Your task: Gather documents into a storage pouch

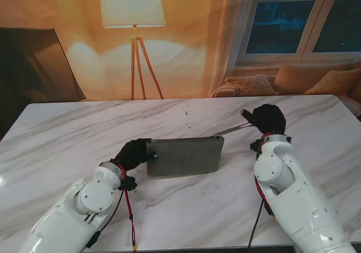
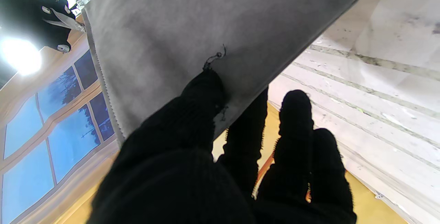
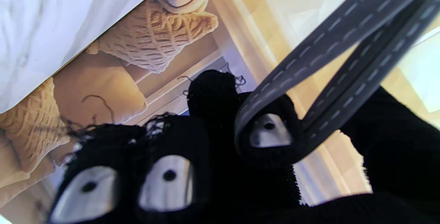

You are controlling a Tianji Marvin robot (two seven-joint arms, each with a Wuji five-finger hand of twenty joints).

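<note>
Stand view: the left arm's white links rise from the near left corner, the right arm's from the near right. Left hand [image 1: 133, 153], in a black glove, pinches the left edge of the grey pouch [image 1: 185, 156]; the pouch is held up above the middle of the marble table [image 1: 67, 134]. Left wrist view: the thumb [image 2: 201, 96] presses on the grey felt face of the pouch [image 2: 192, 24], other fingers behind it. Farther out and to the right, the right hand [image 1: 266, 118] holds the pouch's strap [image 1: 231, 130], which runs taut from the pouch's far right corner. Right wrist view: the stitched grey strap [image 3: 330, 41] loops around one gloved finger [image 3: 271, 138], fingers curled. Beyond the table: floor lamp [image 1: 133, 16], cushions [image 1: 248, 84], window [image 1: 304, 18].
</note>
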